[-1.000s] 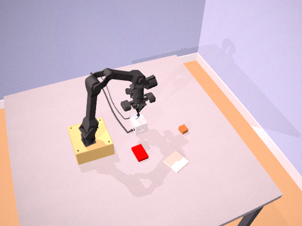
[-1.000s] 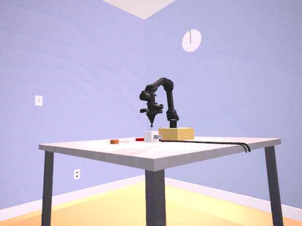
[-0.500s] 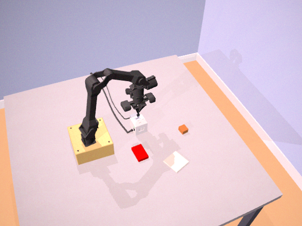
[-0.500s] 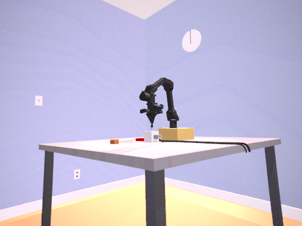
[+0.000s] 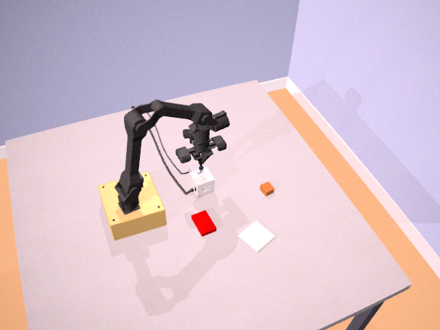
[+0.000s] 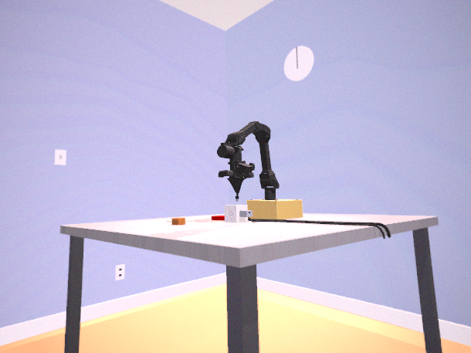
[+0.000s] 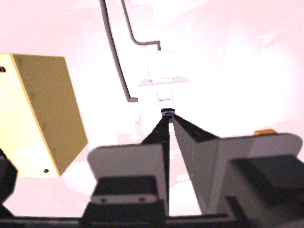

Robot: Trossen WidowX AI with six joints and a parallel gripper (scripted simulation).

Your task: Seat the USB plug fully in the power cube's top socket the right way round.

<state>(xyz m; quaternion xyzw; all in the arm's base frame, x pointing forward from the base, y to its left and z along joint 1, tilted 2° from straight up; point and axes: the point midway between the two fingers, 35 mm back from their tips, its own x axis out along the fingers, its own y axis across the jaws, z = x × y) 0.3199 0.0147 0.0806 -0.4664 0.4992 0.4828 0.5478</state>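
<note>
The white power cube (image 5: 203, 183) (image 6: 232, 213) (image 7: 163, 80) stands on the table in front of the arm's base. My gripper (image 5: 200, 166) (image 6: 236, 195) (image 7: 170, 118) points straight down over the cube's top face. It is shut on the small dark USB plug (image 5: 200, 168) (image 7: 167, 110), which shows only as a dark tip between the fingertips. In the exterior view the fingertips hang a little above the cube's top. The socket itself is too washed out to make out.
The yellow base block (image 5: 146, 216) (image 6: 275, 208) (image 7: 40, 114) stands beside the cube. Black cables (image 5: 166, 161) (image 6: 333, 222) (image 7: 112, 44) run from the cube across the table. A red block (image 5: 203, 222), a white tile (image 5: 256, 235) and an orange cube (image 5: 266, 188) (image 6: 177, 221) lie nearby.
</note>
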